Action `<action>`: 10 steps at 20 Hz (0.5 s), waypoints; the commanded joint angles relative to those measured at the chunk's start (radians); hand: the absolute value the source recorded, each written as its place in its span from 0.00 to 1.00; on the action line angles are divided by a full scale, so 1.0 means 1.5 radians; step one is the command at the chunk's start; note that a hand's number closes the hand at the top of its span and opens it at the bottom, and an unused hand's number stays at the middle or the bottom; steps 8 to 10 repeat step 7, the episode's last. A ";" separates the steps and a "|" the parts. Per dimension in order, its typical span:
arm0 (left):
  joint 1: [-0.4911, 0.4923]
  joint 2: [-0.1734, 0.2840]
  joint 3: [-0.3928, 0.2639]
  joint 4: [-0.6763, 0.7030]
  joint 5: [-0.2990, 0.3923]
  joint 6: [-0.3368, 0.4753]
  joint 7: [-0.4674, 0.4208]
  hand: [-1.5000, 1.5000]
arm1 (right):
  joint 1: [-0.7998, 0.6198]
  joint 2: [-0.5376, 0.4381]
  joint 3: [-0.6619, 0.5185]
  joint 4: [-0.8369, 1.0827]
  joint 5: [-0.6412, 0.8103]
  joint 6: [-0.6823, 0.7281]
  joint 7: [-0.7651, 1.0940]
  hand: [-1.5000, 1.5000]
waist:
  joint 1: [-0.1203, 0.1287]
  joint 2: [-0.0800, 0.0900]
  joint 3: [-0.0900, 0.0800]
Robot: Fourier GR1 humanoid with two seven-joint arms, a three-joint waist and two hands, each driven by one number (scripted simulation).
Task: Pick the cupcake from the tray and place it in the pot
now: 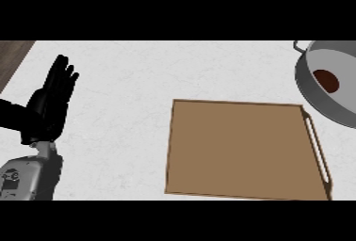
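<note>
since the cupcake (326, 80) already shows as a dark round shape inside the pot (314, 96) at the view's upper right, the placing looks done, and that would explain why the brown tray (240, 148) lies bare. the left hand (50, 101) rests at the view's left with fingers straight and up, holding nothing, well apart from the tray. the right hand does not show at all. the pot's rim sits just past the tray's far right corner, partly cut by the view's edge; white counter (132, 141) between hand and tray leaves open room.
</note>
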State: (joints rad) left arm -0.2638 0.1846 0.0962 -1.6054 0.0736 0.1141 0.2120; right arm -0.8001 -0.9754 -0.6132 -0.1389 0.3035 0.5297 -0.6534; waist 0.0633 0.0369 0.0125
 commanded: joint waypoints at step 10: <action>-0.003 0.008 0.004 -0.009 0.002 -0.005 0.002 0.50 | 0.040 -0.024 -0.005 -0.011 -0.012 0.080 -0.044 0.00 | 0.004 0.003 0.003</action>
